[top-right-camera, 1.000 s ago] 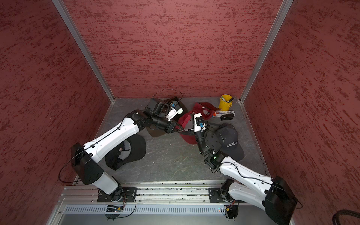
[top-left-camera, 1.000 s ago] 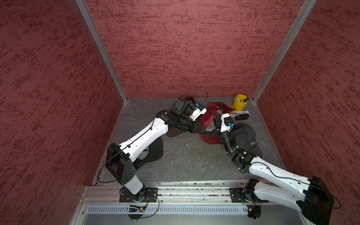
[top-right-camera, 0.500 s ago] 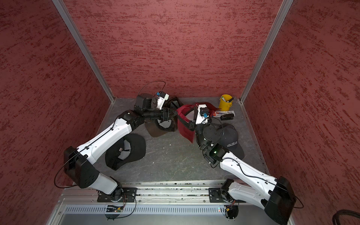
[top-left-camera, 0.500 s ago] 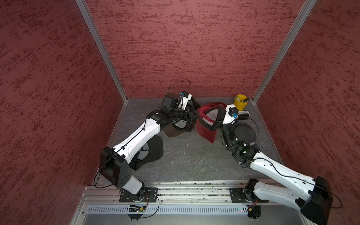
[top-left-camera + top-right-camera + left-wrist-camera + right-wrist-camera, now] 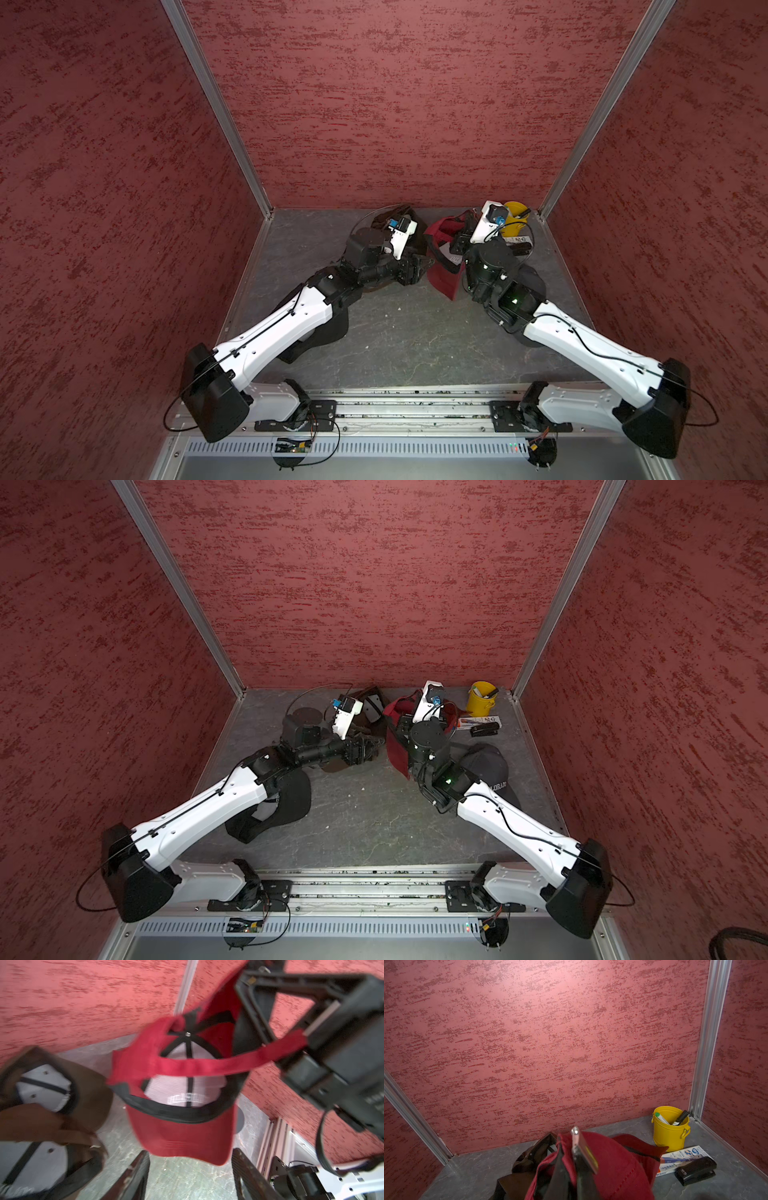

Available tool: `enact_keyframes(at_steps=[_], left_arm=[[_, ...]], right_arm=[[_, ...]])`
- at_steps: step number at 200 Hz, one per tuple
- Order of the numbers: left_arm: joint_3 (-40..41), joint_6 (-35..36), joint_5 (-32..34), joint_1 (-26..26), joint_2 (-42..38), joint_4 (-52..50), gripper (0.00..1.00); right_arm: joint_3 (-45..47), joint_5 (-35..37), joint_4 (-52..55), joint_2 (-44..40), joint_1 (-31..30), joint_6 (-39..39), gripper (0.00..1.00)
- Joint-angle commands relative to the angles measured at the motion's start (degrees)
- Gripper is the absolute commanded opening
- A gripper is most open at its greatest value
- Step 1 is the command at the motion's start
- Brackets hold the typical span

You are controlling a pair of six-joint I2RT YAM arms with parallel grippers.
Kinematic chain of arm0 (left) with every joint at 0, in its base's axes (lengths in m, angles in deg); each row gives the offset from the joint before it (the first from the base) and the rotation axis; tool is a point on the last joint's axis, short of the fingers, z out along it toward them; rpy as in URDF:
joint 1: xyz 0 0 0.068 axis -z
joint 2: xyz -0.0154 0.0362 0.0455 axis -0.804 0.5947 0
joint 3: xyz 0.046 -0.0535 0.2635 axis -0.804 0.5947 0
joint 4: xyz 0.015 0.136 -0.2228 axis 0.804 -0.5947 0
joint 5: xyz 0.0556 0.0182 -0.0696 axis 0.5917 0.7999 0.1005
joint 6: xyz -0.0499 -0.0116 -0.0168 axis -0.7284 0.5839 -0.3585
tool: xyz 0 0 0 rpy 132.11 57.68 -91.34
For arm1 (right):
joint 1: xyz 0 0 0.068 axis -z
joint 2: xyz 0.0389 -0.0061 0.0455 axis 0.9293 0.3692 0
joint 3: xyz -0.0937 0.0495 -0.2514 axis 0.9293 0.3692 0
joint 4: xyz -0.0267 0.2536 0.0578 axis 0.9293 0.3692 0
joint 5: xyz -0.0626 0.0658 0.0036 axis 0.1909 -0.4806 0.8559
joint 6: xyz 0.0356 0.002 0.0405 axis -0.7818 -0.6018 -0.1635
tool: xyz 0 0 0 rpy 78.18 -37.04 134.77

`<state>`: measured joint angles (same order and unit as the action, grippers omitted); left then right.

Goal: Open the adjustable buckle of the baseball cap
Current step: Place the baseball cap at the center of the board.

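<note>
— Claws?
— My left claw (image 5: 190, 1152) is wide and empty. My right claw (image 5: 305, 1039) pinches the rim, and the red cap (image 5: 182, 1132) dangles over the counter (image 5: 182, 1180).
— Handling?
— Light and floppy, I'd judge. Take the strap near its buckle, which is blurred here.

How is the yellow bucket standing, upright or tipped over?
Upright: the yellow bucket sits on its base, mouth up, with two markers leaning inside.
</note>
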<state>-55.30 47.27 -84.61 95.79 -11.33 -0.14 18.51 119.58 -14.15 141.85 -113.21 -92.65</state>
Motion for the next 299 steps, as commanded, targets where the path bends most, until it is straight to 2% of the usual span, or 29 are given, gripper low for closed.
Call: enact_keyframes(at_steps=[1,71,138,158,170,184,223,239,246,255,263,282,299], left_arm=[[1.92,2.15,0.15,2.16,0.71,6.78,0.69],[0.54,0.84,-1.63,5.95,8.64,12.49,0.80],[3.22,-4.81,-7.59,6.10,11.77,22.16,0.82],[2.54,-4.07,-6.51,6.10,12.59,19.81,0.82],[1.89,-3.76,-5.82,6.09,13.70,18.62,0.78],[1.26,-3.84,-4.91,5.97,14.83,17.74,0.66],[0.33,-4.41,-5.09,5.53,15.45,16.04,0.20],[0.40,-5.31,-6.18,5.28,15.39,16.40,0.07],[0.52,-5.79,-6.70,5.18,15.29,16.64,0.01],[0.81,-6.62,-7.11,5.07,15.18,17.18,0.00],[1.26,-7.72,-7.83,4.84,15.02,17.98,0.00],[2.82,-11.79,-9.73,3.79,14.83,21.04,0.00],[4.48,-16.36,-11.60,2.69,15.32,24.79,0.00]], right_arm=[[-3.04,2.53,3.75,0.41,0.15,-4.89,0.00],[-7.09,2.57,9.38,1.63,0.15,-9.88,0.00],[-7.24,2.93,11.84,1.10,0.15,-12.66,0.00],[-7.52,2.32,12.26,1.01,0.19,-13.46,0.00],[-7.69,2.00,12.31,1.12,0.15,-13.62,0.00],[-7.70,1.75,12.32,1.11,0.08,-13.68,0.00],[-6.53,0.71,12.43,0.28,0.17,-13.67,0.00],[-5.84,0.17,12.32,-0.20,0.14,-13.71,0.00],[-5.49,-0.09,12.28,-0.41,0.15,-13.62,0.03],[-5.04,-0.69,12.07,-0.83,0.15,-13.02,0.09],[-4.60,-1.53,11.97,-1.32,0.15,-11.96,0.19],[-3.12,-4.04,11.19,-3.43,0.21,-7.99,0.28],[-2.03,-3.98,11.25,-5.84,0.23,-4.85,0.43]])
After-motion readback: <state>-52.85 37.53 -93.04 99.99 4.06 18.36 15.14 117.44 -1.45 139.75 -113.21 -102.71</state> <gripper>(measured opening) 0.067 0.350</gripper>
